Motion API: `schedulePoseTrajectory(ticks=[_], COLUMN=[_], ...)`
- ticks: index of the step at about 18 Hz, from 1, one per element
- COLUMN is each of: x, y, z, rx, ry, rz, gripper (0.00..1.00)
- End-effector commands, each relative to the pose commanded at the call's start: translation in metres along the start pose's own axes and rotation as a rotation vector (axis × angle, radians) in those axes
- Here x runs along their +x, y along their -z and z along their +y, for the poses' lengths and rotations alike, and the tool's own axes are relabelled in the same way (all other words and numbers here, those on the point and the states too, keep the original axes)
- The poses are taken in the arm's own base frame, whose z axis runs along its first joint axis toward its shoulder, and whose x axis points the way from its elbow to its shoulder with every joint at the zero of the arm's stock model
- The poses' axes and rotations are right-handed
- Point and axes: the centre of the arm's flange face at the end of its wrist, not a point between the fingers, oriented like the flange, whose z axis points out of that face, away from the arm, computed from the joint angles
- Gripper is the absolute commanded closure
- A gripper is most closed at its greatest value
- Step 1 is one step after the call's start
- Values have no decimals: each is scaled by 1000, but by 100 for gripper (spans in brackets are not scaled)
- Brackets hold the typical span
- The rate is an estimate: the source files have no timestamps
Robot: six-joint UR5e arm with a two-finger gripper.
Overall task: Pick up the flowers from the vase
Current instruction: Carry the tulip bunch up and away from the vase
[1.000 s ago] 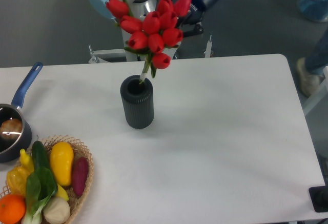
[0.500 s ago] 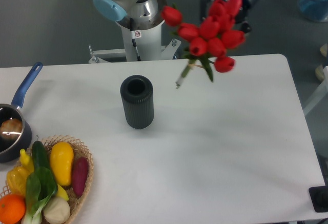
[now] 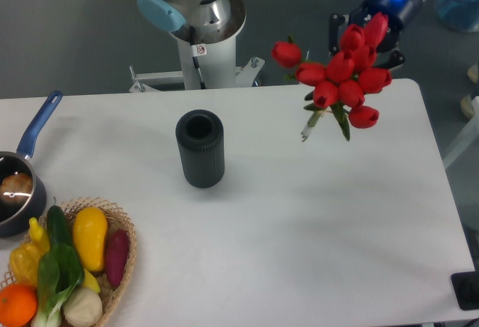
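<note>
Holding flowers (image 3: 343,80) aloft over table (image 3: 314,215), right of vase (image 3: 200,150) and well apart from it; stems hanging free, tilted, pointing down-left. Gripper (image 3: 368,29) behind blooms, mostly hidden; probably clamped on bunch, but can't tell jaw state directly. Vase standing upright, mouth empty. Step: pick-up looking done, carrying phase. Next: needing steady grip, picking a clear spot on table away from basket (image 3: 112,297) and pan (image 3: 19,192).

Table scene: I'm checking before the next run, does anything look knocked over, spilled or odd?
Nothing stands out. The vase stands upright, empty, and the flowers hang tilted in the air by the hand.
</note>
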Motion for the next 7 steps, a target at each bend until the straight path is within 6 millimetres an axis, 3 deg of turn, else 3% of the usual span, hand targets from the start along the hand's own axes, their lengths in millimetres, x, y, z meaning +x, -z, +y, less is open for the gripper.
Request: schedulePoseTrajectory(ticks=[7], x=[1], y=[6], z=[-1], rx=[-1], ry=[-1], rz=[-11], gripper=[96])
